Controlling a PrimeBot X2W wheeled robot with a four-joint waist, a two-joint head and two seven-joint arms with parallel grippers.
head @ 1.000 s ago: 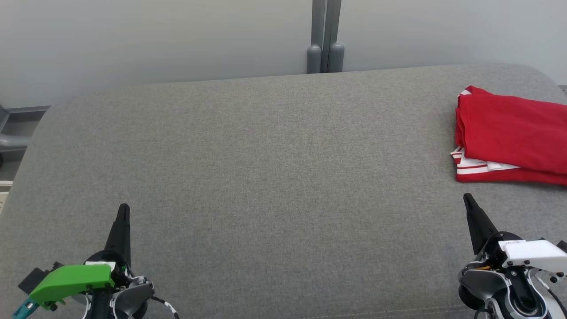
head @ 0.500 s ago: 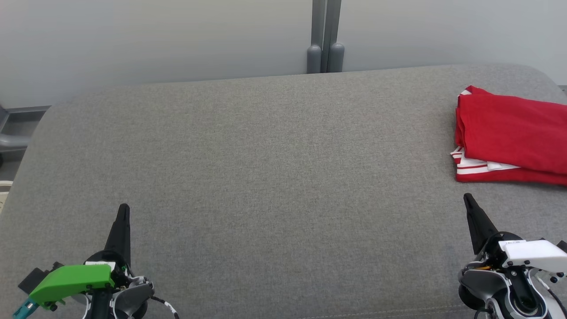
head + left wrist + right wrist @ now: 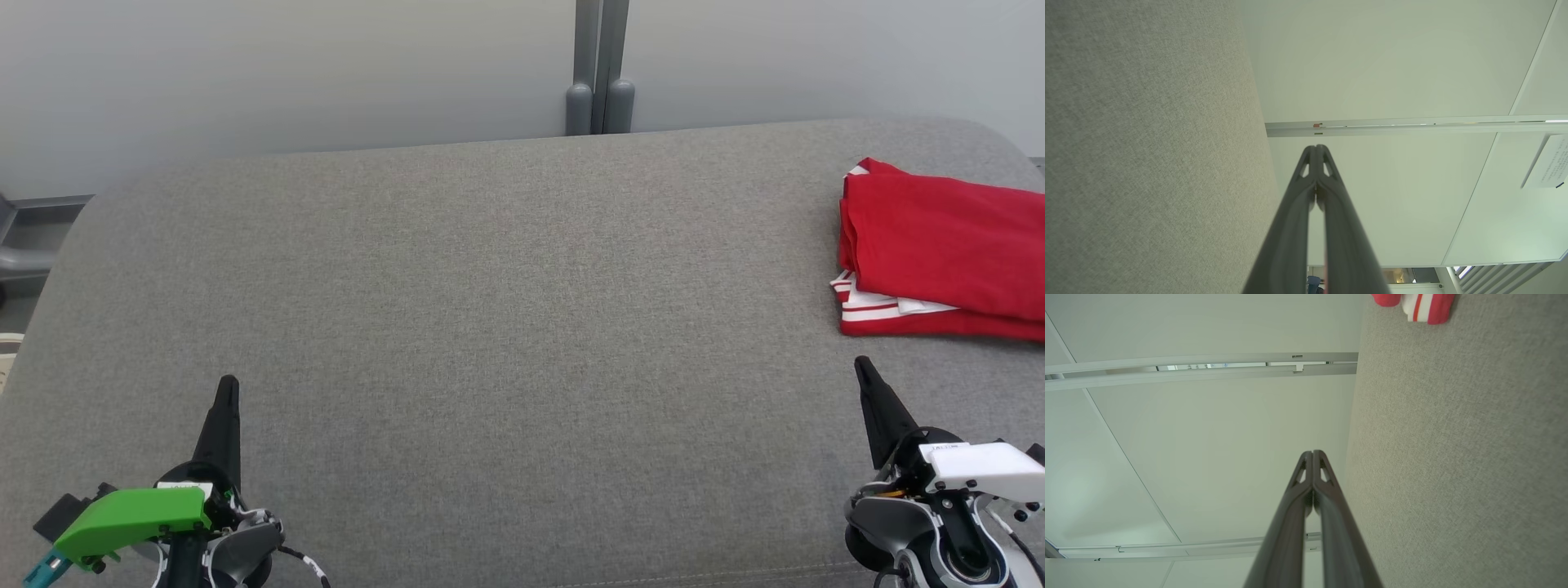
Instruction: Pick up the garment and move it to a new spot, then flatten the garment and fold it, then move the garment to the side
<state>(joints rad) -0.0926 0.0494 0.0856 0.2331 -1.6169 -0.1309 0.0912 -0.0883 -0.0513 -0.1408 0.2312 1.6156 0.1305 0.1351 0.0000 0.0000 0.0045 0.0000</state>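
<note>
The garment is red with white stripes at one edge and lies folded at the far right of the grey fabric surface, cut by the frame's right edge. A corner of the garment peeks in at the top of the right wrist view. My right gripper sits at the lower right, shut and holding nothing, a short way in front of the garment. My left gripper rests at the lower left, also shut and holding nothing. In both wrist views the fingers are pressed together.
The grey surface has rounded far corners and ends at a pale wall with a grey vertical post behind its middle. A floor strip and grey fixture lie off the left edge.
</note>
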